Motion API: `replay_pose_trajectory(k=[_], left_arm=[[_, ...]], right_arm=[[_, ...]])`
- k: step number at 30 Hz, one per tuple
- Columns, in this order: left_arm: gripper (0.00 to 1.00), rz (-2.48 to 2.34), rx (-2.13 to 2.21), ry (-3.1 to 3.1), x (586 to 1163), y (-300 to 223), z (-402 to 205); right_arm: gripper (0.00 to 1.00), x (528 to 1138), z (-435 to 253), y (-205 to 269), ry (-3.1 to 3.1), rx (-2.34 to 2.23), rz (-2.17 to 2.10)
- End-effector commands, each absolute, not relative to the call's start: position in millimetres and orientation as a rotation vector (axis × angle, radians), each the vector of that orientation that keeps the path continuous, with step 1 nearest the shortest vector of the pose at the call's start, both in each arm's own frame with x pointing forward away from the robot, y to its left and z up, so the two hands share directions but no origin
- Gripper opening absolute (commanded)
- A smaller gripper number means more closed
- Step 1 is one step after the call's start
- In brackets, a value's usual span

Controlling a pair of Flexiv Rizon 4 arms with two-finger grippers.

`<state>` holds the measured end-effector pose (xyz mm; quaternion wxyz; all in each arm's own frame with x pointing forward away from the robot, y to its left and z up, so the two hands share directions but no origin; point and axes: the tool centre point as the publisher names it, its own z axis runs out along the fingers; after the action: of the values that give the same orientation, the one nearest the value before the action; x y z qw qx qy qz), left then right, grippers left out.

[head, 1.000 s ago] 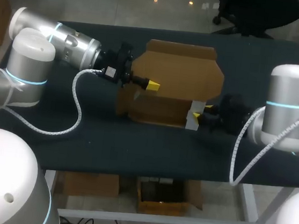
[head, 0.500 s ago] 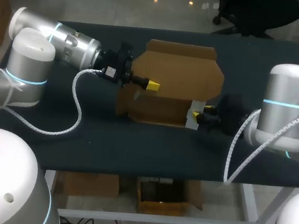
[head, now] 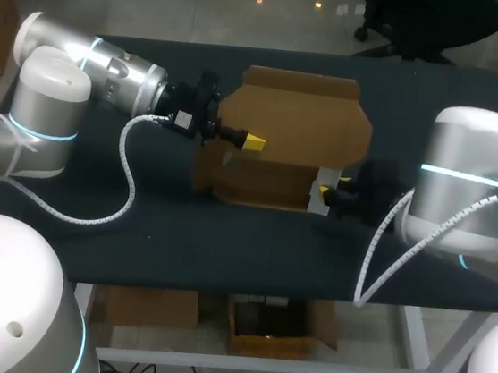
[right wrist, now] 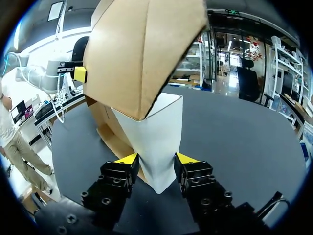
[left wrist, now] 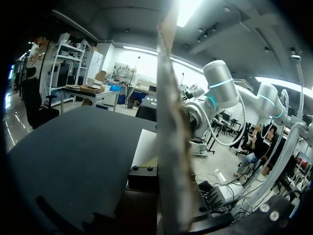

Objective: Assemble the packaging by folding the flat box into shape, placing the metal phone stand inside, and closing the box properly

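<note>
Folding step, by my reading: right gripper (right wrist: 156,158) clamps the white end flap (right wrist: 155,125) of the box (head: 297,120) on the table (head: 225,238); beyond, left gripper (head: 252,141) meets its side wall — jaws closed. Next calls for tucking that flap inward.

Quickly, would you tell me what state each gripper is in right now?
Left gripper: at the raised panel of the cardboard box; closed.
Right gripper: closed on the box's white flap.
</note>
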<state>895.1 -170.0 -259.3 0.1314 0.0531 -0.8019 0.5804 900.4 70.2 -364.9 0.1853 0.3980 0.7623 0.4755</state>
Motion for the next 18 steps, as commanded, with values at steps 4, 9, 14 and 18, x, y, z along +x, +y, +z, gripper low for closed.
replay_pose_trajectory(k=[4, 9, 14, 18], left_arm=[[0.0, 1.683, 0.15, -2.327, 894.2, -173.1, -262.6], [0.0, 1.683, 0.15, -2.327, 894.2, -173.1, -262.6], [0.0, 1.683, 0.15, -2.327, 894.2, -173.1, -262.6], [0.0, 1.683, 0.15, -2.327, 894.2, -173.1, -262.6]], right_arm=[[0.4, 900.6, -370.3, 80.5, 2.096, 1.149, 1.296], [0.38, 901.5, -369.4, 79.8, 2.077, 1.178, 1.235], [0.38, 903.6, -369.2, 81.6, 2.064, 1.194, 1.206], [0.38, 905.2, -370.1, 82.1, 2.04, 1.224, 1.171]])
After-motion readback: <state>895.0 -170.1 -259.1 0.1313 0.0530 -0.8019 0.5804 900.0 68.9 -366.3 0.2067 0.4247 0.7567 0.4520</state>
